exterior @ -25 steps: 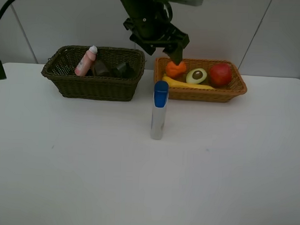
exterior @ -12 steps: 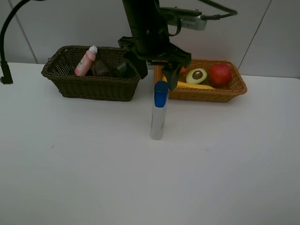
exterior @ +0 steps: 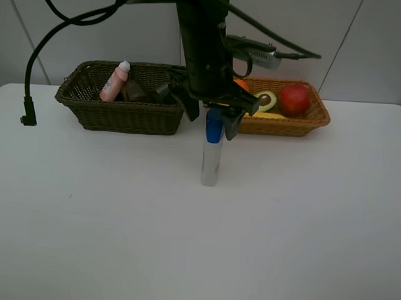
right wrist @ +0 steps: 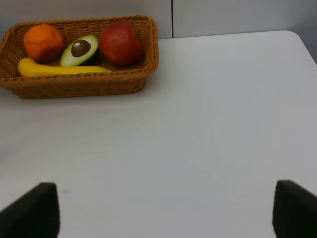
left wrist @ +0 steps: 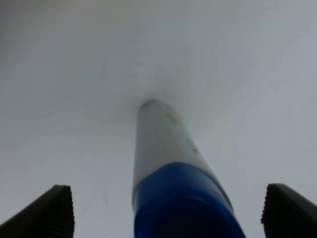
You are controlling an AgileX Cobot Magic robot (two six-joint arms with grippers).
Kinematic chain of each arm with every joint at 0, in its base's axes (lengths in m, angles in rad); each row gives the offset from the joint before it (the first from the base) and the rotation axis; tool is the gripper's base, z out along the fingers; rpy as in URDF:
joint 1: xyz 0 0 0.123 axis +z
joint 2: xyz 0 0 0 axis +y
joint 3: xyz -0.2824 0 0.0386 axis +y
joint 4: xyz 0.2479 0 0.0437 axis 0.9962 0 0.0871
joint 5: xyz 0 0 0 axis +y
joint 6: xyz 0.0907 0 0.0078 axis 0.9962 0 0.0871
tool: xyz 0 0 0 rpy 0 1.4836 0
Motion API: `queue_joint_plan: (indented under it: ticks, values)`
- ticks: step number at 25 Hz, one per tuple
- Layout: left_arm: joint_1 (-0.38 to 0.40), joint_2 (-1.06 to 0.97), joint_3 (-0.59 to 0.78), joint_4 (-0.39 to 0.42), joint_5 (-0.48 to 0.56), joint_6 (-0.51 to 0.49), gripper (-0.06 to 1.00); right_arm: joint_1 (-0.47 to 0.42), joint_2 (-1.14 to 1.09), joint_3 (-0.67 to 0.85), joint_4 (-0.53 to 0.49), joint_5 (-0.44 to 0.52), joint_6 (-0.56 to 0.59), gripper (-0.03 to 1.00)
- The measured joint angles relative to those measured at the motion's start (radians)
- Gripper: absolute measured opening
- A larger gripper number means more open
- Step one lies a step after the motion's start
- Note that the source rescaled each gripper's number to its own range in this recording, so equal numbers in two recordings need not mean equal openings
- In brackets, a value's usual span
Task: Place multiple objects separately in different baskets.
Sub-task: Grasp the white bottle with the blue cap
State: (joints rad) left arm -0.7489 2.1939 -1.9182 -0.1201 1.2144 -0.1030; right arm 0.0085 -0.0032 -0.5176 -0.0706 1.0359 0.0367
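Left gripper jaws spread wide, one finger each side of the tube's blue cap, not touching it, nothing held. In the wrist view both fingertips sit well clear of the cap. Silver blue-capped tube stands upright on the white table, just in front of the gap between the two baskets.

Right gripper also wide apart, empty, hovering over bare table; out of the overhead view.

Dark olive-brown basket on the left holds the pink white-capped bottle leaning against the back corner, plus dark items beside it, too hidden by the arm to tell apart.

Light orange-tan basket on the right holds the orange, avocado half cut side up, red apple, and yellow banana lying along the front wall. Overhead, the orange is mostly behind the arm.
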Motion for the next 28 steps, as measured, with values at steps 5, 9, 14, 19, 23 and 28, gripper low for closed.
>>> queue_joint_plan:
  ticks: [5,9,14,19,23,28]
  values:
    - [0.0,0.023,0.0,0.001,0.0,-0.001,1.0,0.0,0.0,0.0,0.0,0.0,0.0,0.85]
    - [0.0,0.042,0.0,0.004,0.0,-0.001,1.0,0.0,0.0,0.0,0.0,0.0,0.0,0.85]
    - [0.0,0.064,0.0,0.004,0.0,-0.001,1.0,0.0,0.0,0.0,0.0,0.0,0.0,0.85]
    - [0.0,0.072,0.0,0.004,0.0,-0.001,0.99,0.0,0.0,0.0,0.0,0.0,0.0,0.85]
    - [0.0,0.072,0.0,0.004,0.0,-0.001,0.82,0.0,0.0,0.0,0.0,0.0,0.0,0.85]
    - [0.0,0.072,-0.002,0.015,0.0,-0.001,0.5,0.0,0.0,0.0,0.0,0.0,0.0,0.85]
